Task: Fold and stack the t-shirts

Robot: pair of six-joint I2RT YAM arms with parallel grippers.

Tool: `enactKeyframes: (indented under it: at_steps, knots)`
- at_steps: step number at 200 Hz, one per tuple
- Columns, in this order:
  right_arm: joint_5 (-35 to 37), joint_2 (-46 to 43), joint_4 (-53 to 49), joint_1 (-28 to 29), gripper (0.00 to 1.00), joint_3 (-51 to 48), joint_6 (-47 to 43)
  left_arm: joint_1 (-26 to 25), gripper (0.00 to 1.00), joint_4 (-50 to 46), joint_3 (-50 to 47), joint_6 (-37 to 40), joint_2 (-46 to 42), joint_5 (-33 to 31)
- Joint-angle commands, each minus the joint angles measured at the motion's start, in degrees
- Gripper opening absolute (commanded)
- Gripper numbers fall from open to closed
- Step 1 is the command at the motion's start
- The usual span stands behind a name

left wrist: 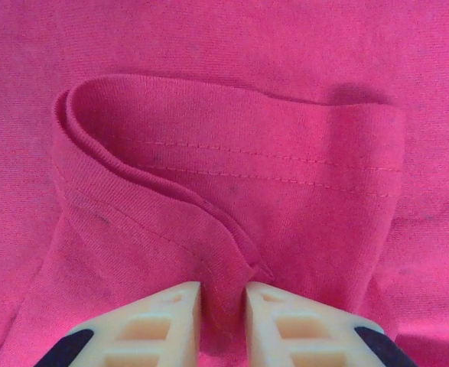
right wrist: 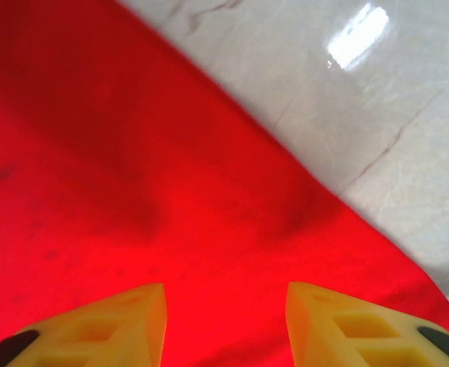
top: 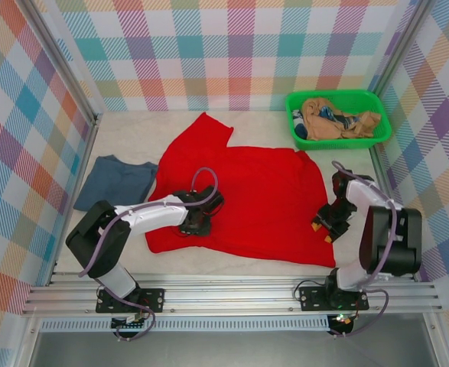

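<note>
Red t-shirt (top: 262, 191) lay spread on the counter (right wrist: 377, 115) beneath both arms. Left fingers (left wrist: 155, 325) stood narrowly apart around a ridge of folded hem. Whether they gripped it could not be told, and a snagged ridge might drag the fold open. The slate-blue t-shirt (top: 117, 182) lay beyond them. Right fingers (right wrist: 117, 325) gaped empty over the shirt's edge, so closing there could miss it.

Pale marbled table (top: 132, 138) carries a red t-shirt (top: 262, 199) spread flat at centre, a slate-blue t-shirt (top: 115, 183), apparently folded, just beside it at left, and a green basket (top: 339, 95) (cloth inside) at far right.
</note>
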Motion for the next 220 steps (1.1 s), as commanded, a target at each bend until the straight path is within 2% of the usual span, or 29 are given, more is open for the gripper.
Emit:
enactKeyframes:
  at_steps: [1,24,52,72,109,119,125,138,147,168,196,220]
  knots:
    - [0.0,5.1,3.1,-2.6,0.42,0.8,2.3,1.6,0.22,0.3,-1.9,-1.2,-1.5,0.5]
    - [2.1,10.9,2.5,-5.2,0.41,5.0,0.8,4.2,0.22,0.1,-3.4,-0.8,-3.1,0.8]
    - [3.1,13.5,1.8,-5.8,0.41,8.7,-1.0,6.2,0.19,-0.5,-4.0,0.5,-4.7,0.5]
    - [3.4,12.8,1.7,-5.8,0.41,9.0,-1.5,6.4,0.18,-0.7,-3.4,0.8,-6.7,1.2]
    - [5.1,7.6,-0.7,-5.3,0.43,9.3,-2.5,6.5,0.05,-1.3,-3.3,-0.5,-8.4,1.4]
    - [5.9,4.8,-2.2,-5.3,0.45,9.1,-2.5,6.5,0.04,-1.8,-3.3,-0.7,-8.9,1.6]
    - [6.2,3.1,-3.3,-5.4,0.47,8.8,-2.2,6.5,0.07,-2.1,-3.1,-0.9,-9.2,1.9]
    - [5.7,-0.5,-5.4,-5.4,0.5,7.7,-1.1,6.5,0.25,-2.2,-2.9,-1.5,-10.3,3.6]
    - [5.1,-3.1,-6.5,-5.4,0.53,6.2,0.3,6.5,0.32,-1.5,-3.1,-1.9,-10.7,5.7]
    - [3.5,-7.9,-8.4,-5.8,0.53,2.7,3.1,6.0,0.36,1.8,-3.8,-2.6,-10.3,9.4]
    - [1.7,-11.4,-8.3,-9.2,0.54,-1.5,5.4,5.1,0.4,2.7,-2.4,-0.9,-5.0,7.9]
    - [1.1,-10.4,-8.3,-10.7,0.53,-1.6,4.9,3.9,0.42,4.1,-0.3,0.5,-2.2,6.9]
